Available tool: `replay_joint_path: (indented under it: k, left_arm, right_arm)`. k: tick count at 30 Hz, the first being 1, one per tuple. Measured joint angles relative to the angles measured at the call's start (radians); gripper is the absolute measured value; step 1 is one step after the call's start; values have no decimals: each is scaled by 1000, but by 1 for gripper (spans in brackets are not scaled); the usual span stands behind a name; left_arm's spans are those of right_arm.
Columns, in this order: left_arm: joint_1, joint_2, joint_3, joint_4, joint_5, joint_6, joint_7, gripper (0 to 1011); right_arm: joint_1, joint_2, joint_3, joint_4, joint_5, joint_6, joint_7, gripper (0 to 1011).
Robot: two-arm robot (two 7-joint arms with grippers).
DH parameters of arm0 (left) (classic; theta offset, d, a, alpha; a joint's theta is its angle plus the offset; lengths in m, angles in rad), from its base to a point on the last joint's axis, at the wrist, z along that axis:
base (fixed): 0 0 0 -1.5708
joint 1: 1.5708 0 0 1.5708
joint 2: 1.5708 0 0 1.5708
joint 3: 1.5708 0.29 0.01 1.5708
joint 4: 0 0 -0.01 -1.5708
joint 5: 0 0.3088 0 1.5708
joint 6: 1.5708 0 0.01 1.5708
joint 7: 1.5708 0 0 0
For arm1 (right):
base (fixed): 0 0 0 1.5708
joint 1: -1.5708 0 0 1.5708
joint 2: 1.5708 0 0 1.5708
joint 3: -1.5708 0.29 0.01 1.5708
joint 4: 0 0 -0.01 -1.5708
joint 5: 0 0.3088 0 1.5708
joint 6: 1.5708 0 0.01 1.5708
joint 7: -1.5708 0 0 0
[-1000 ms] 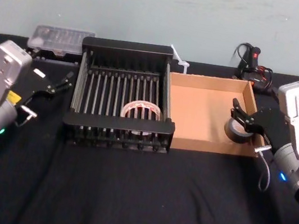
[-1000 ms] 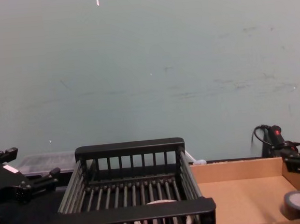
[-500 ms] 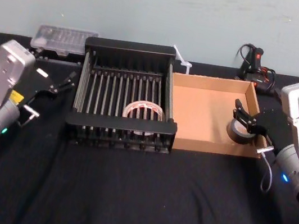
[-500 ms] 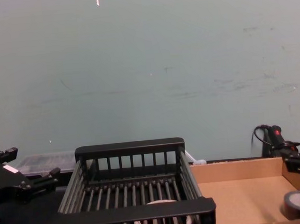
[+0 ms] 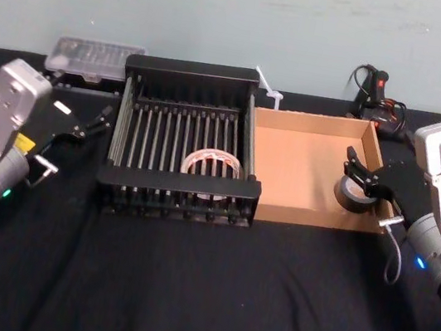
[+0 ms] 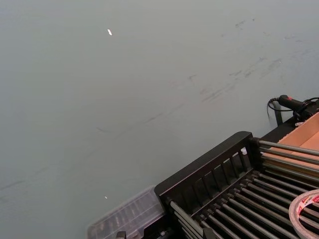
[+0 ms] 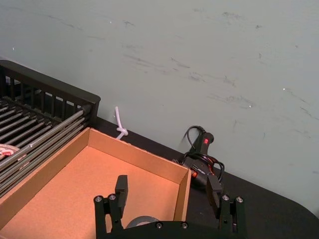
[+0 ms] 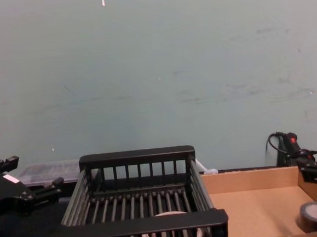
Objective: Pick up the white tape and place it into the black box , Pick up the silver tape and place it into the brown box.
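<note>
The white tape (image 5: 211, 164) lies flat on the slatted floor of the black box (image 5: 176, 182), near its front rim; the ring's edge with red print also appears in the left wrist view (image 6: 305, 214). Inside the brown box (image 5: 304, 166), the silver tape (image 5: 352, 196) rests against the right wall. My right gripper (image 5: 357, 172) hovers well above that roll, open, with nothing between its fingers (image 7: 121, 191). My left gripper (image 5: 93, 123) hangs open left of the black box, holding nothing.
A clear plastic case (image 5: 95, 57) sits at the back left. A black tool with a red switch and cables (image 5: 374, 93) lies behind the brown box. A white tie (image 5: 265, 87) pokes up between the boxes. The black cloth in front is free.
</note>
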Motion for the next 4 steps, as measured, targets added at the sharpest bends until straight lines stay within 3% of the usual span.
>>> replay_joint_path:
  k: [4]
  left_arm:
    - [0,0,0,0,0,0,0,1002]
  right_arm:
    - [0,0,0,0,0,0,0,1002]
